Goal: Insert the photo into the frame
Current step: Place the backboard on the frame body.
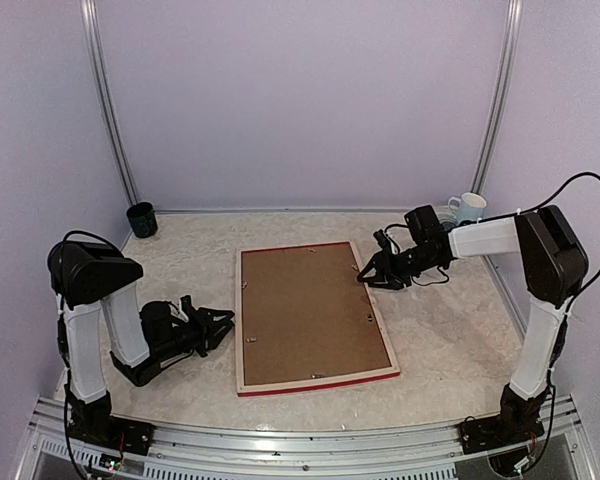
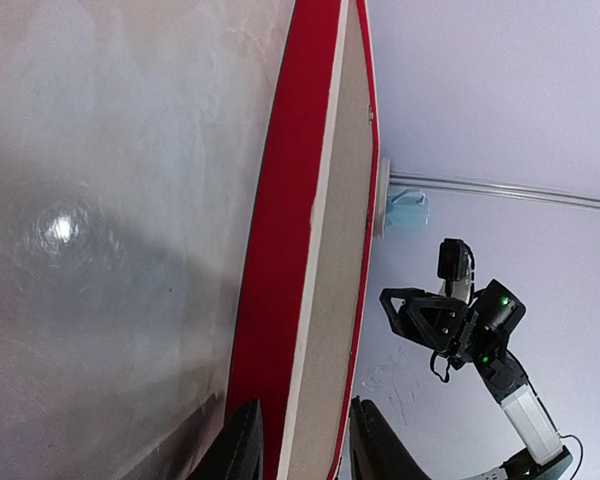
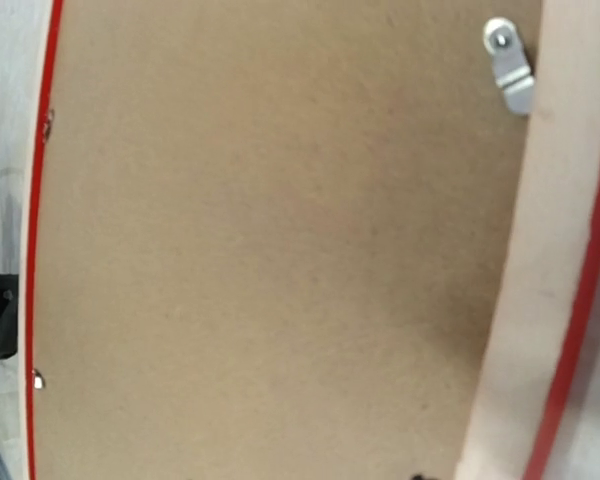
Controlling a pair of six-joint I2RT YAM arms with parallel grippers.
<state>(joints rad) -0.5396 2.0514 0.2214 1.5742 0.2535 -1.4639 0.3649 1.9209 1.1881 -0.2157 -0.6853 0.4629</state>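
Observation:
The frame point(image 1: 320, 382) lies face down in the middle of the table, red edges and pale wood rim up, with a brown backing board point(image 1: 305, 315) filling its back. The photo is hidden. My left gripper point(image 1: 228, 322) lies low just off the frame's left edge, turned on its side. In the left wrist view its jaws point(image 2: 305, 440) stand apart, with the frame's red side point(image 2: 280, 250) showing between them. My right gripper point(image 1: 363, 272) is at the frame's right rim near the far corner. The right wrist view shows board point(image 3: 260, 250), rim point(image 3: 540, 300) and a metal turn clip point(image 3: 508, 65).
A dark mug point(image 1: 141, 218) stands at the back left corner. A white and blue mug point(image 1: 468, 207) stands at the back right, behind the right arm, and shows in the left wrist view as the mug point(image 2: 405, 210). Walls close the table on three sides.

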